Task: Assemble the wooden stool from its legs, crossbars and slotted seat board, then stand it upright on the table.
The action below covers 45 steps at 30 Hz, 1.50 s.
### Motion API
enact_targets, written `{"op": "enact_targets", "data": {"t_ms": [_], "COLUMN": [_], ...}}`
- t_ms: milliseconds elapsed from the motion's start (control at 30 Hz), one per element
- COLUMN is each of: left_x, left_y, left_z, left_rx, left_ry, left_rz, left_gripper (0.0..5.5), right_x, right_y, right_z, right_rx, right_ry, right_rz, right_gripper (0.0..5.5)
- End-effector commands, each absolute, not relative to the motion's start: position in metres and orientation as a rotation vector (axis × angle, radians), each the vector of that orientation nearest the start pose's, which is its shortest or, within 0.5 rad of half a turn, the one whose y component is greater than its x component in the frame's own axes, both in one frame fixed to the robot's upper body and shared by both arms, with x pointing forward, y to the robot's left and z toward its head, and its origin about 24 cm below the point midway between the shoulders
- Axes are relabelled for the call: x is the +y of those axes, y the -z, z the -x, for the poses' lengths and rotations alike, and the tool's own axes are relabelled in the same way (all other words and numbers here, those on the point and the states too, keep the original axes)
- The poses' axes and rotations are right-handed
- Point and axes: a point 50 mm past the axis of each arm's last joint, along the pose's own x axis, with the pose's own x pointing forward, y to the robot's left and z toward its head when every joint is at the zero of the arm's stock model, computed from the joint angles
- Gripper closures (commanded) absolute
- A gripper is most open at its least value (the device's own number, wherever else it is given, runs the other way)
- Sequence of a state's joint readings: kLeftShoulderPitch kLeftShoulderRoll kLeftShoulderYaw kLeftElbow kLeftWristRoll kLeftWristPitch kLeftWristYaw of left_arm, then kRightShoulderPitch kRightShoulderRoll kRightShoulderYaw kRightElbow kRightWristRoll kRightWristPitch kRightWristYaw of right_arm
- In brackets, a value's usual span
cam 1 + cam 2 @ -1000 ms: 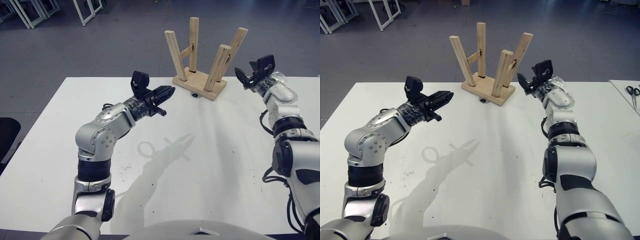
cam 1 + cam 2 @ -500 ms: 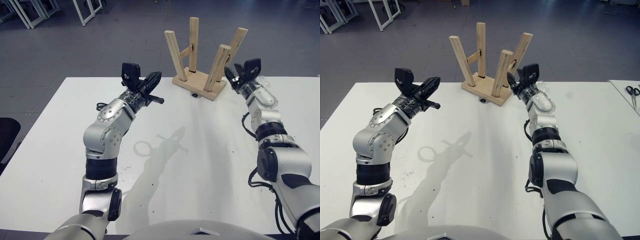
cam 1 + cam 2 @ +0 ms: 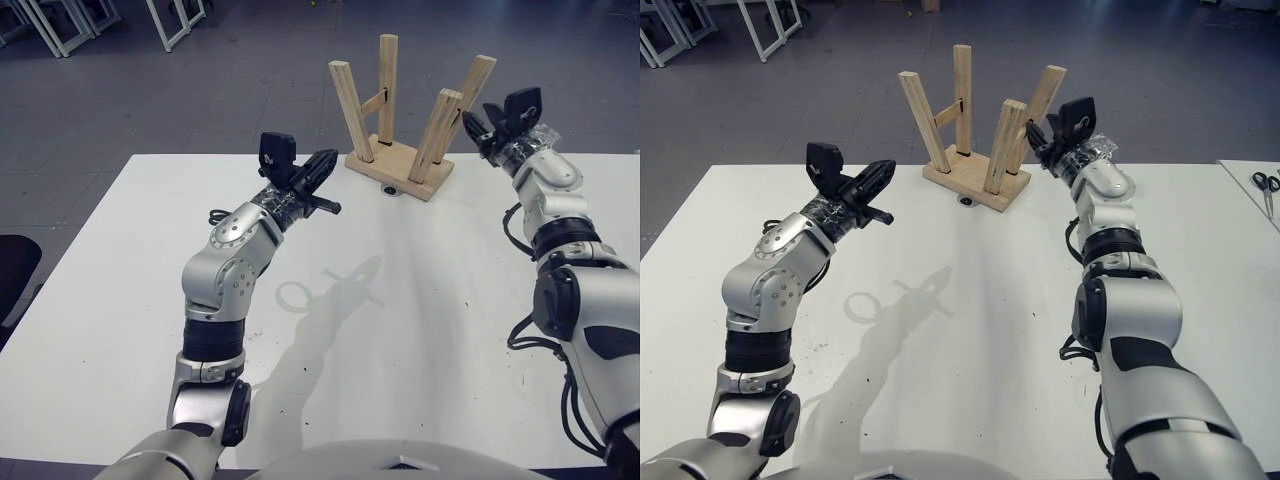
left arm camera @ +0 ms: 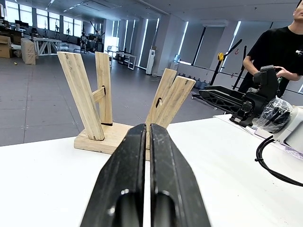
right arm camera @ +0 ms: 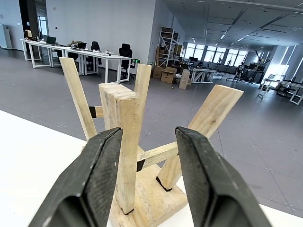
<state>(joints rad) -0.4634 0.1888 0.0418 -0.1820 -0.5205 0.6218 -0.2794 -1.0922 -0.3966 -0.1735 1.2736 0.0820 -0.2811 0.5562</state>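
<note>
The wooden stool [image 3: 400,167] rests upside down at the table's far edge, seat board flat and legs slanting upward, with a short crossbar [image 3: 374,100] between the two left legs. My left gripper [image 3: 330,160] is shut and holds nothing; it hovers left of the seat board and points at the stool [image 4: 102,137]. My right gripper [image 3: 474,128] is open just right of the stool's right legs, at their upper part. In the right wrist view the nearest leg [image 5: 124,142] stands just beyond the gap between its fingertips [image 5: 149,135], apart from both.
A small dark round piece [image 3: 390,189] lies on the white table [image 3: 400,330] against the seat board's near edge. Scissors [image 3: 1268,185] lie on a separate surface at far right. The stool sits close to the table's far edge, with floor beyond.
My left gripper rose from over the table and swung nearer the stool. My right gripper moved in toward the stool's right legs, then shifted up and slightly right, staying open.
</note>
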Motion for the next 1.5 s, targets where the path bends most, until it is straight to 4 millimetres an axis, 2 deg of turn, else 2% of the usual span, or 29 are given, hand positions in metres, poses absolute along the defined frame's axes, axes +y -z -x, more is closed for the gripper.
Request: {"op": "enact_targets", "data": {"t_ms": [33, 267, 533, 700, 733, 800, 867, 967, 1100, 1200, 1333, 1400, 1500], "left_x": [0.12, 0.115, 0.116, 0.121, 0.121, 0.121, 0.115, 0.107, 0.121, 0.124, 0.096, 0.084, 0.078], "left_y": [-0.161, -0.16, -0.156, -0.158, -0.159, -0.166, -0.175, -0.179, -0.183, -0.18, -0.179, -0.178, -0.175], "left_z": [-0.306, -0.306, -0.301, -0.3, -0.302, -0.307, -0.316, -0.325, -0.333, -0.337, -0.364, -0.383, -0.4], "left_rx": [-0.022, -0.017, 0.023, 0.018, 0.003, -0.061, -0.145, -0.227, -0.327, -0.359, -0.375, -0.343, -0.276], "left_ry": [0.588, 0.612, 0.64, 0.623, 0.613, 0.577, 0.546, 0.537, 0.4, 0.351, 0.424, 0.469, 0.51], "left_rz": [0.226, 0.222, 0.21, 0.201, 0.194, 0.152, 0.06, -0.064, -0.165, -0.164, -0.169, -0.186, -0.194], "left_gripper": [5.35, 5.35, 5.35, 5.35, 5.35, 5.4, 5.4, 5.4, 5.4, 4.84, 4.37, 3.97, 3.39], "right_x": [-0.202, -0.199, -0.217, -0.183, -0.184, -0.188, -0.195, -0.189, -0.177, -0.179, -0.178, -0.174, -0.162], "right_y": [-0.18, -0.187, -0.175, -0.171, -0.171, -0.17, -0.157, -0.141, -0.141, -0.142, -0.142, -0.14, -0.138], "right_z": [-0.411, -0.41, -0.403, -0.401, -0.402, -0.402, -0.395, -0.38, -0.369, -0.369, -0.37, -0.368, -0.367], "right_rx": [-0.152, -0.204, -0.197, -0.219, -0.213, -0.232, -0.248, -0.28, -0.289, -0.261, -0.242, -0.236, -0.229], "right_ry": [-0.368, -0.431, -0.384, -0.601, -0.565, -0.482, -0.39, -0.352, -0.356, -0.328, -0.284, -0.279, -0.296], "right_rz": [0.165, 0.099, 0.116, 0.144, 0.182, 0.225, 0.212, 0.152, 0.094, 0.065, -0.01, -0.026, -0.042], "right_gripper": [3.45, 3.45, 3.45, 3.45, 3.45, 3.79, 3.79, 3.79, 3.79, 3.85, 3.85, 3.48, 2.83]}}
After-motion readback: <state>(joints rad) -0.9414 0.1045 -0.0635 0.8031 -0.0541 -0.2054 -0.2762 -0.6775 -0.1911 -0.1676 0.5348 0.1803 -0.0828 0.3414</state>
